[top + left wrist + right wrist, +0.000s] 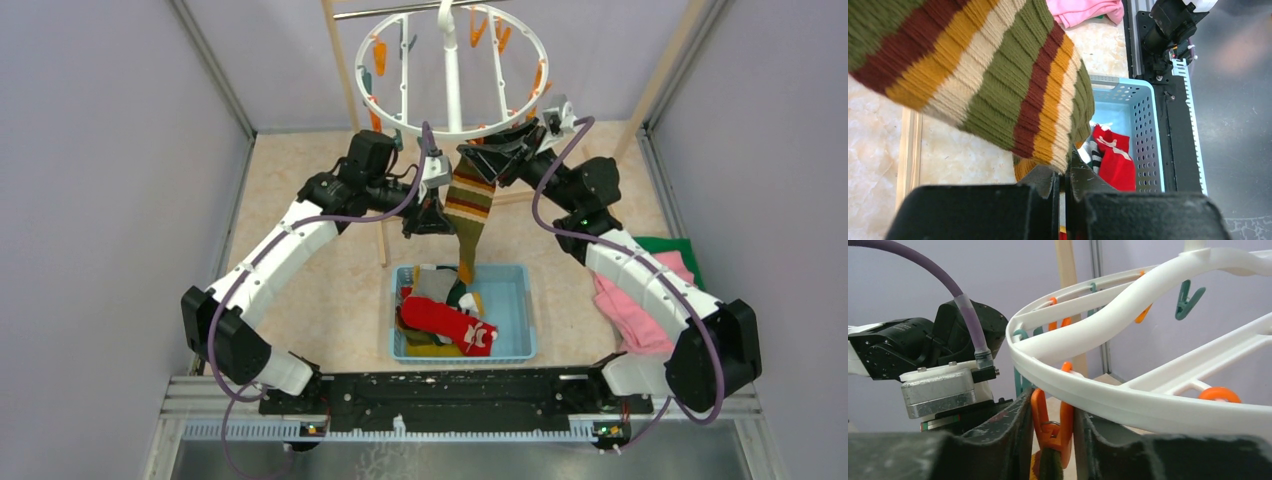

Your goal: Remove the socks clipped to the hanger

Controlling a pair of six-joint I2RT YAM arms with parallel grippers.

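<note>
One striped sock [470, 205] hangs from orange clip [1049, 432] squeezed by right hand [1052, 422].

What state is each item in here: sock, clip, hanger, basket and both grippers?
striped sock: hanging, top still held in the clip.
orange clip: on the hanger ring, pinched from both sides.
hanger: hung up, other visible clips empty.
basket: on the table, holding a red sock and other socks.
left gripper: shut on the striped sock's edge.
right gripper: shut on the orange clip.
</note>
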